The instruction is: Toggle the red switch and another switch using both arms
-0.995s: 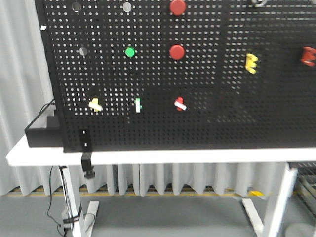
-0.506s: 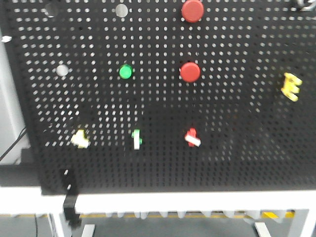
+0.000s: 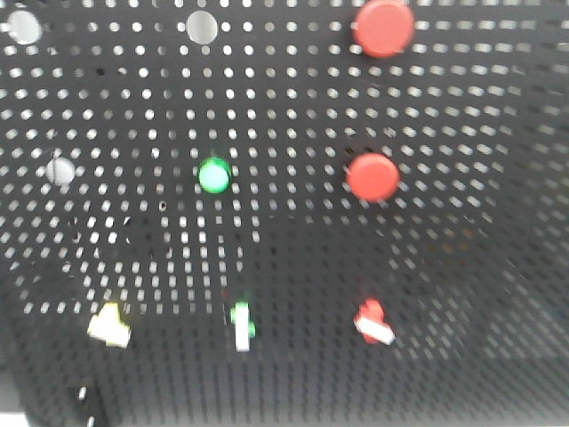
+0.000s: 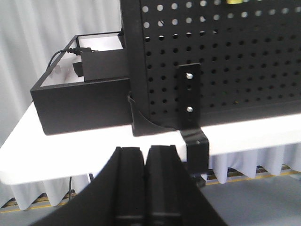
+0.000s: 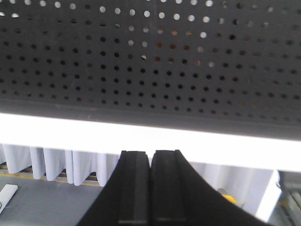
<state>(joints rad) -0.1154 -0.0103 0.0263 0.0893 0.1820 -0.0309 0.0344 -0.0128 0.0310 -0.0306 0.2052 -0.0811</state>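
Front view: the red switch (image 3: pixel 373 322) sits at 5 o'clock on the black pegboard (image 3: pixel 293 231), its white-tipped lever slanting toward 4 o'clock, with a green switch (image 3: pixel 241 325) near 6. I judge the lever small, stiff and snappy, so I'd nudge its tip rather than pinch it. No claw shows here. Only the wrist views show them: the left claw (image 4: pixel 145 155) and right claw (image 5: pixel 150 157) are both clenched empty, low before the white desk (image 4: pixel 70 155).

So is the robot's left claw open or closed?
Closed. On the left gripper, the two black fingers touch along their length, with nothing between them.
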